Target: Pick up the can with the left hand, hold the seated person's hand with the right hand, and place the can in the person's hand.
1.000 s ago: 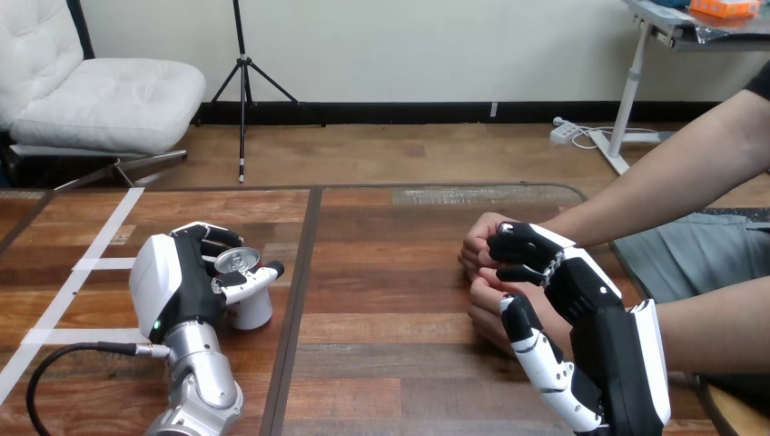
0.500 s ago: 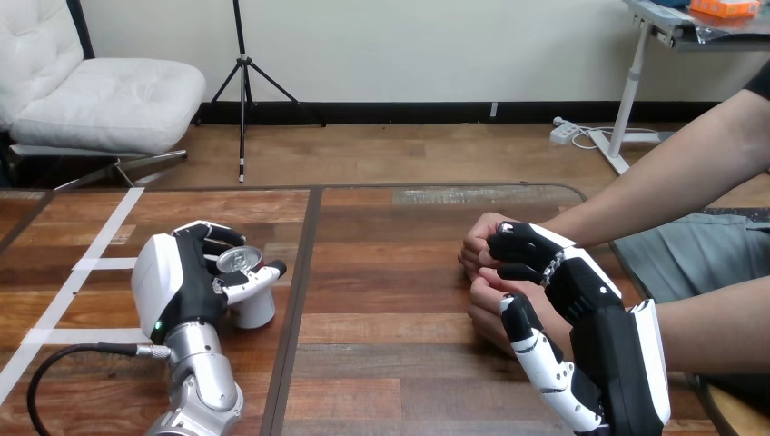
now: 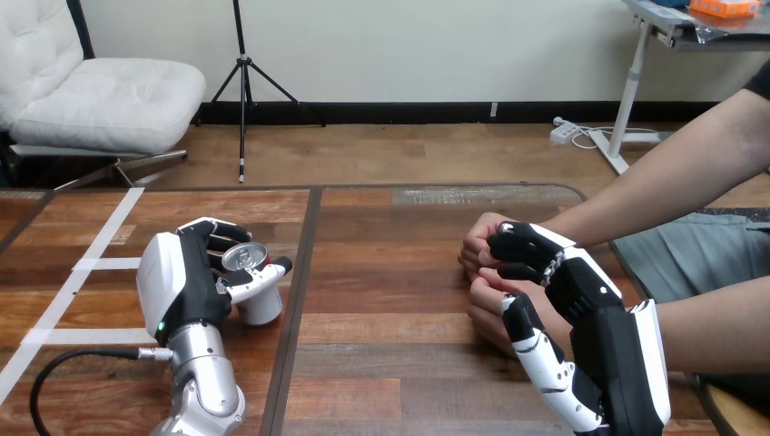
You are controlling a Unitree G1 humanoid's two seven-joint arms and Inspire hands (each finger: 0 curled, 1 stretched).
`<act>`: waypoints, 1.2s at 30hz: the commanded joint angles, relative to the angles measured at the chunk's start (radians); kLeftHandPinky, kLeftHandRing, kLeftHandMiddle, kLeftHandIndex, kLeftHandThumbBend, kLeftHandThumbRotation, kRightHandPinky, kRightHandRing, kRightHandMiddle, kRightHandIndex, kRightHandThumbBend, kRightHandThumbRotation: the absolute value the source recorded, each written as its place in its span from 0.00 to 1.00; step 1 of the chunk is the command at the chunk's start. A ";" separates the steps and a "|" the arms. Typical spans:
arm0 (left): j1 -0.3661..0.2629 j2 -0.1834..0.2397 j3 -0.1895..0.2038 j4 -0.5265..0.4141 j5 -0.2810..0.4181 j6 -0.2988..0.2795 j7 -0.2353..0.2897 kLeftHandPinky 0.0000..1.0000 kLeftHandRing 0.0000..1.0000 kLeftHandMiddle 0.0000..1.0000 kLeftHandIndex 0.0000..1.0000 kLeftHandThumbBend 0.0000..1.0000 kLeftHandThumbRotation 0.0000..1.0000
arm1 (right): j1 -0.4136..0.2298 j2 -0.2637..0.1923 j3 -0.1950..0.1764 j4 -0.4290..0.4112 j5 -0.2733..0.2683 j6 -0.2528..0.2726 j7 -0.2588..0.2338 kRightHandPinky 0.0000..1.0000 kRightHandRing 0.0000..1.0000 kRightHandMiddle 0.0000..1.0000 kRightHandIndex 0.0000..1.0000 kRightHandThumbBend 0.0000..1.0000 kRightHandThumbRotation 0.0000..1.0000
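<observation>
Head view: the wooden table [image 3: 390,300] runs from the bottom edge up to its far edge, which has a rounded corner at the right; a dark seam [image 3: 296,309] splits the top from far to near, just right of the can; white tape strips [image 3: 98,263] cross the boards at the left.

The left hand [image 3: 182,282] stands left of the seam with its white back turned to the view's left; its fingers [image 3: 211,232] curl round the far side of the can [image 3: 254,291] and its thumb crosses the near side, so the can is clasped; the can is tilted, its silver top leaning towards the palm, its white lower end close over the wood just beside the seam; whether that end touches the table I cannot tell.

Between the can and the person's hands lies a broad stretch of bare wood, reaching from the seam to the right side; the far strip along the table's edge is also free.

At the right, the right hand [image 3: 590,309] rises from the bottom edge; its dark fingers [image 3: 514,247] curl in front of the person's farther hand and its thumb stands in front of the nearer one; the person's farther hand [image 3: 476,243] is closed, touching the nearer one from behind; both forearms leave past the table's right edge.
</observation>
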 commanded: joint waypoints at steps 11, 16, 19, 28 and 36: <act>-0.017 0.007 0.000 -0.052 0.006 -0.101 0.038 0.38 0.43 0.49 0.49 0.68 0.00 | -0.032 0.013 -0.001 -0.020 0.005 -0.019 -0.009 0.67 0.73 0.74 0.74 0.55 0.57; -0.013 0.007 0.000 -0.058 0.007 -0.115 0.044 0.38 0.44 0.49 0.49 0.68 0.00 | -0.036 0.014 -0.001 -0.018 0.005 -0.015 -0.009 0.66 0.73 0.74 0.74 0.56 0.57; -0.011 0.006 0.002 -0.061 0.003 -0.127 0.045 0.38 0.44 0.49 0.48 0.69 0.00 | -0.039 0.013 -0.003 -0.019 0.002 -0.013 -0.010 0.66 0.73 0.74 0.74 0.57 0.57; -0.004 0.004 0.004 -0.074 0.003 -0.156 0.057 0.38 0.43 0.50 0.48 0.70 0.00 | -0.047 0.004 -0.010 -0.028 -0.003 -0.004 -0.008 0.68 0.74 0.75 0.75 0.57 0.57; 0.007 -0.003 0.004 -0.093 0.002 -0.185 0.063 0.36 0.42 0.49 0.48 0.71 0.00 | -0.061 -0.020 -0.040 -0.048 -0.039 0.015 -0.014 0.72 0.78 0.77 0.77 0.60 0.59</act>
